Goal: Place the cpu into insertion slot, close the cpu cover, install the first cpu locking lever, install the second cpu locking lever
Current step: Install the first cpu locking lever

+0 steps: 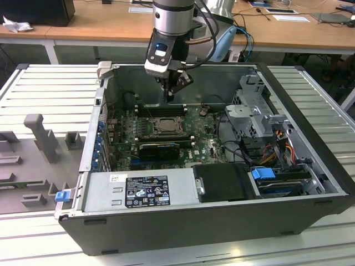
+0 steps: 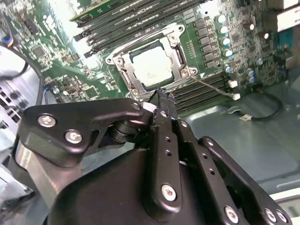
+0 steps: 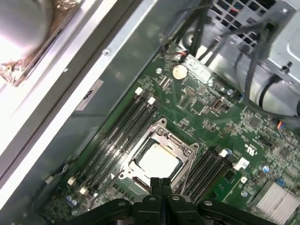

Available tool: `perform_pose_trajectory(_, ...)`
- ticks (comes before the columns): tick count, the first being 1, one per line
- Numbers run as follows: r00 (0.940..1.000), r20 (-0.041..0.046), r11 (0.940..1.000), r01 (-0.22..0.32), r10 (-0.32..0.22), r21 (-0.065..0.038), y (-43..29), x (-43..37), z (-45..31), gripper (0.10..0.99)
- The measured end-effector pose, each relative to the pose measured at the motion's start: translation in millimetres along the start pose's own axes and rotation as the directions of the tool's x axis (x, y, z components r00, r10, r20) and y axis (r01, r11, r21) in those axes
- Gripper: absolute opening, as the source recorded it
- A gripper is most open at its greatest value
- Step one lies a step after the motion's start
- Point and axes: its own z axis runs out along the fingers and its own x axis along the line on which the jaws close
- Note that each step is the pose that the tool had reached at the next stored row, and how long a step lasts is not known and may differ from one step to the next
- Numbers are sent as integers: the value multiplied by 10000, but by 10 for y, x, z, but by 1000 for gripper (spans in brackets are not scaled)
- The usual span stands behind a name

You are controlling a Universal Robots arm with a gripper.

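Note:
The cpu (image 2: 152, 65) lies flat in the insertion slot (image 1: 163, 125) on the green motherboard, its pale silver face showing in both wrist views (image 3: 158, 161). The cpu cover (image 2: 123, 71) is a silver frame lying down around the chip, which shows through its window (image 3: 183, 151). A thin wire lever (image 2: 213, 86) sticks out from one corner of the socket. My gripper (image 1: 170, 98) hangs just above the socket's far edge, inside the open computer case. Its black fingertips (image 3: 161, 182) are pressed together with nothing between them.
Long black memory slots (image 3: 119, 133) run along both sides of the socket. The case walls (image 1: 302, 111), a drive cage with cables (image 1: 260, 119) and a power supply (image 1: 138, 191) surround the board. Grey fixtures (image 1: 41, 138) stand on the table at the exterior view's left.

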Motion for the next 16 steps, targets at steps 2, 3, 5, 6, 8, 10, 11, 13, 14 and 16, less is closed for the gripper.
perform_pose_trajectory(2,9996,-5,9996,297,-297,4,0,0,0,106)
perform_pose_trajectory(3,9992,-7,9992,402,-402,6,0,0,0,106)
perform_pose_trajectory(5,9978,-11,9978,670,-670,9,0,0,0,106)
perform_pose_trajectory(6,9968,-14,9968,803,-803,11,0,0,0,106)
perform_pose_trajectory(8,9937,-20,9937,1124,-1124,15,0,0,0,106)
perform_pose_trajectory(10,9909,-24,9909,1346,-1346,17,0,0,0,106)
perform_pose_trajectory(11,9879,-27,9879,1550,-1550,19,0,0,0,106)
perform_pose_trajectory(13,9826,-33,9826,1859,-1859,23,0,0,0,106)
perform_pose_trajectory(14,9806,-35,9806,1962,-1962,24,0,0,0,106)
perform_pose_trajectory(16,9754,-40,9754,2206,-2206,27,0,0,0,106)
